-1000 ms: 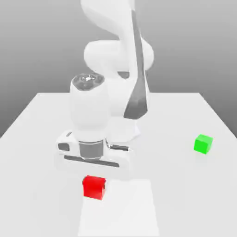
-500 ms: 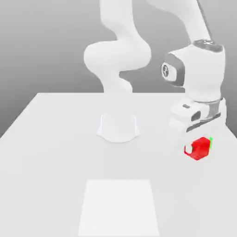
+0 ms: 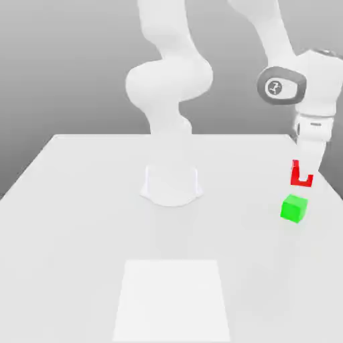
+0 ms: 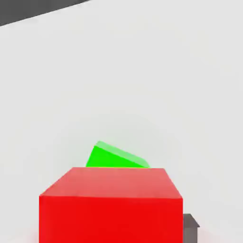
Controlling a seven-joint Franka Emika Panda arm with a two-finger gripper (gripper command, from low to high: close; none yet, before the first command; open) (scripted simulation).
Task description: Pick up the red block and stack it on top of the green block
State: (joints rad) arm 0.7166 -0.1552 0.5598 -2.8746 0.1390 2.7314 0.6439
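Observation:
In the exterior view, the red block [image 3: 295, 174] hangs in the air at the right side of the table, with my gripper [image 3: 303, 171] shut on it. One finger covers much of the block's front face. The green block [image 3: 294, 208] rests on the table just below the red one, with a small gap between them. In the hand view, the red block [image 4: 110, 204] is very close to the camera. The green block [image 4: 115, 157] shows partly behind it, and a dark fingertip [image 4: 190, 227] sits at the red block's side.
The arm's round white base [image 3: 171, 184] stands at the middle of the white table [image 3: 80, 221]. A brighter square patch [image 3: 171, 298] lies near the front edge. The green block sits close to the table's edge on the exterior view's right.
The gripper carried the red block from the table's front, left of centre, across to the exterior view's right. It then rose, and now holds the block above the green block.

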